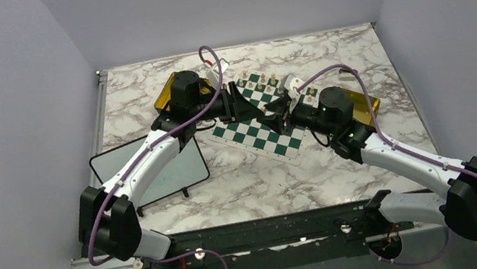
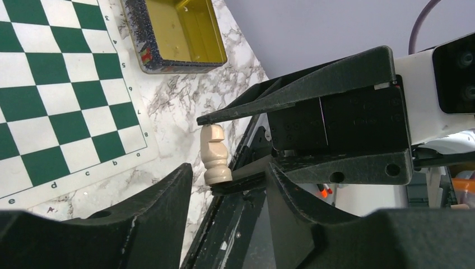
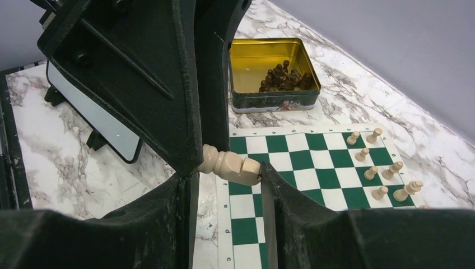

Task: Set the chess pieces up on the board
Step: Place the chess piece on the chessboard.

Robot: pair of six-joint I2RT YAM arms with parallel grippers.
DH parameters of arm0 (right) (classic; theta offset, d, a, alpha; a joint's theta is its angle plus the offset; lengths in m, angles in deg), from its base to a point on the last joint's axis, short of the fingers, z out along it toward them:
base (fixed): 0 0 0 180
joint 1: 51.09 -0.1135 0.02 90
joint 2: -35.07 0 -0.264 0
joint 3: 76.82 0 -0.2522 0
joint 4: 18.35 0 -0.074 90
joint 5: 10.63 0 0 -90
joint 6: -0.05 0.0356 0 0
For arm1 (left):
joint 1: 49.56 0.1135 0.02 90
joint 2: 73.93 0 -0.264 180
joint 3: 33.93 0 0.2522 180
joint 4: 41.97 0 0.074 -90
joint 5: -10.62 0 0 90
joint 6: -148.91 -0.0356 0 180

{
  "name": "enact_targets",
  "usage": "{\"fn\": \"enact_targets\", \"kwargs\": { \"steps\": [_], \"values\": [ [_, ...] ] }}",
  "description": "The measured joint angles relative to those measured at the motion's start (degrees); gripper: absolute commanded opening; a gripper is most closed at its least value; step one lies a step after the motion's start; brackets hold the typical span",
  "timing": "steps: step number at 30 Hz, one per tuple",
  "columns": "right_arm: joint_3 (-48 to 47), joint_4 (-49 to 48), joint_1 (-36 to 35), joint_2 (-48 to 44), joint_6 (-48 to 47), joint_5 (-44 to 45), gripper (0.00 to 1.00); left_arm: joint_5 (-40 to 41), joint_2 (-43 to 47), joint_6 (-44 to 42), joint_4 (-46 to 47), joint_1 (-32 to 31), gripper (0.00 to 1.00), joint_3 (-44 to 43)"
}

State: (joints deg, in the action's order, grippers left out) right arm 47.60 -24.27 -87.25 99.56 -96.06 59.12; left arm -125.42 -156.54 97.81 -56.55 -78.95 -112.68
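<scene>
A pale beige chess piece (image 3: 231,164) is clamped end to end in my right gripper (image 3: 226,171), head on one pad, base on the other, high above the green and white board (image 3: 313,162). My left gripper (image 2: 229,171) stands open around the same piece (image 2: 214,154), with a gap on each side. In the top view both grippers, left (image 1: 236,102) and right (image 1: 275,110), meet over the board (image 1: 258,135). Several beige pieces (image 3: 381,168) stand upright near the board's far corner.
A gold tin (image 3: 274,101) holding dark pieces (image 3: 283,75) sits beyond the board, by the left arm (image 1: 167,95). A second gold tin (image 2: 179,33) (image 1: 366,106) lies by the right arm. A black-framed whiteboard (image 1: 154,174) rests at the left.
</scene>
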Motion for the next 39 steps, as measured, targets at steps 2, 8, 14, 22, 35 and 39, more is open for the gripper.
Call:
{"fn": "enact_targets", "kwargs": {
  "steps": [2, 8, 14, 22, 35, 39],
  "values": [
    [0.0, 0.0, -0.1, 0.2, 0.0, 0.0, 0.39, -0.4, -0.1, 0.4, 0.5, 0.0, 0.45, 0.2],
    [0.0, -0.1, -0.2, 0.2, -0.6, 0.0, 0.39, -1.6, -0.2, 2.6, 2.9, 0.2, 0.36, 1.0],
    [0.3, -0.5, -0.2, 0.1, -1.5, 0.0, 0.39, -2.2, -1.4, 5.1, 5.1, 0.6, 0.31, 1.7],
    [1.1, -2.5, -0.2, 0.1, -2.1, -0.2, 0.39, -2.6, -2.3, 8.7, 7.6, 0.7, 0.26, 2.4],
    [1.7, -2.8, -0.3, 0.0, 1.7, 0.2, 0.64, -4.5, -2.3, 9.7, 11.2, 0.6, 0.04, 4.9],
    [0.8, -0.6, -0.5, 0.0, 6.1, 0.9, 0.73, -5.6, -2.2, 6.2, 11.2, 0.2, 0.03, 4.9]
  ]
}}
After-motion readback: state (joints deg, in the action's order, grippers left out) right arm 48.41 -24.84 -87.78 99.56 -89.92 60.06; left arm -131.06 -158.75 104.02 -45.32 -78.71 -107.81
